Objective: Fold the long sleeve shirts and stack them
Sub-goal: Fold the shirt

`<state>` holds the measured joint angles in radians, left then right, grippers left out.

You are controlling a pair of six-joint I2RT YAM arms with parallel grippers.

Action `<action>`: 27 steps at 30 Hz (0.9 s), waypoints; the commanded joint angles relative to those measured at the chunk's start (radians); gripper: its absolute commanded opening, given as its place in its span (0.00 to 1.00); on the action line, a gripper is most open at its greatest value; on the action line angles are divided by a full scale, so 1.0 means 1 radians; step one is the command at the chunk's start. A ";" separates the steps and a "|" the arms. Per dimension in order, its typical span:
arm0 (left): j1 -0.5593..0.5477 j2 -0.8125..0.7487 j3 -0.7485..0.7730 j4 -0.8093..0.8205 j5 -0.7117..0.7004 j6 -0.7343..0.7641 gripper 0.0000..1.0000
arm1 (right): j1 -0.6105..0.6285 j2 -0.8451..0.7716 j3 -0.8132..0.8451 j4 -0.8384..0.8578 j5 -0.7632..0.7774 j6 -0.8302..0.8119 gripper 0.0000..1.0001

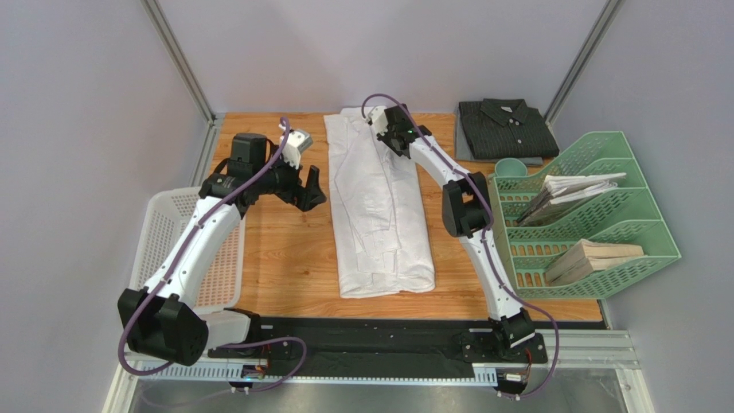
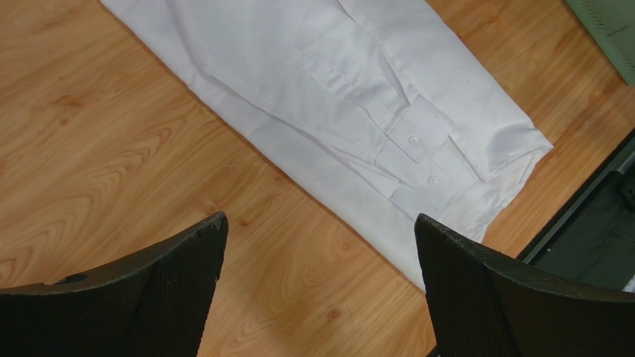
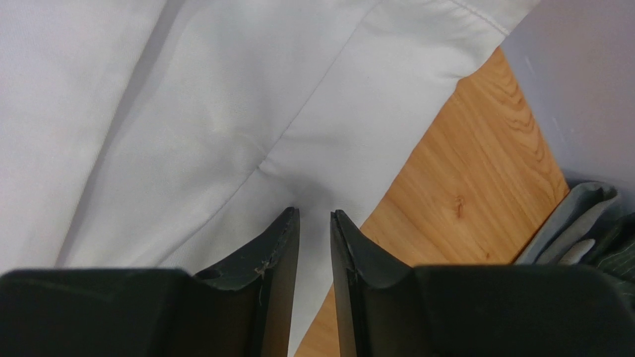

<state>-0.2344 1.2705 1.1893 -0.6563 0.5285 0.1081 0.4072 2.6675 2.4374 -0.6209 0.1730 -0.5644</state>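
Enclosing everything, pale grey walls with metal corner posts rise around a wood-grain worktop, whose smooth face should let cloth slide rather than snag. Just right of the left end effector and beneath the right end effector lies the white shirt, laid as a long narrow strip with its cuffs on top, probably so it can be doubled end over end. Well right of the right end effector stands a green file tray, and left of the left one sits a white mesh basket. The dark shirt, already folded, rests near the right end effector's right side, likely as the stack's base. The left end effector hangs with jaws wide apart, gripping nothing. The right one's jaws stand close, a thin slit between them at the strip's far corner; whether cloth is pinched I cannot tell.
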 commanded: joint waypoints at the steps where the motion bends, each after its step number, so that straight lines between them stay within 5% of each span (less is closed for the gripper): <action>1: 0.004 -0.071 -0.042 0.205 -0.088 0.048 0.99 | -0.005 -0.050 0.052 0.153 0.060 -0.065 0.29; 4: 0.006 -0.019 0.065 0.123 -0.148 0.137 0.99 | -0.028 -0.238 -0.132 0.145 -0.044 0.024 0.49; 8: 0.004 0.062 0.220 -0.064 0.010 0.250 0.99 | -0.057 -0.632 -0.371 0.138 -0.280 0.104 0.89; 9: 0.000 0.070 0.220 -0.074 0.063 0.263 0.99 | -0.062 -0.680 -0.415 0.144 -0.358 0.109 0.90; 13: -0.069 0.052 0.122 -0.040 0.061 0.341 0.99 | -0.057 -0.865 -0.601 0.126 -0.446 0.127 0.88; 15: -0.184 0.088 0.081 -0.066 -0.013 0.375 0.99 | -0.059 -0.908 -0.606 -0.060 -0.603 0.010 0.86; 19: -0.328 0.159 -0.016 -0.020 -0.065 0.384 0.99 | -0.057 -0.957 -0.731 -0.190 -0.670 -0.005 0.87; 27: -0.372 0.418 -0.018 -0.075 -0.084 0.461 0.89 | -0.041 -0.991 -1.110 -0.202 -0.747 0.050 0.49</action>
<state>-0.6125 1.5997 1.1381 -0.6899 0.4599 0.4889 0.3569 1.6707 1.4296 -0.7525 -0.4858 -0.5449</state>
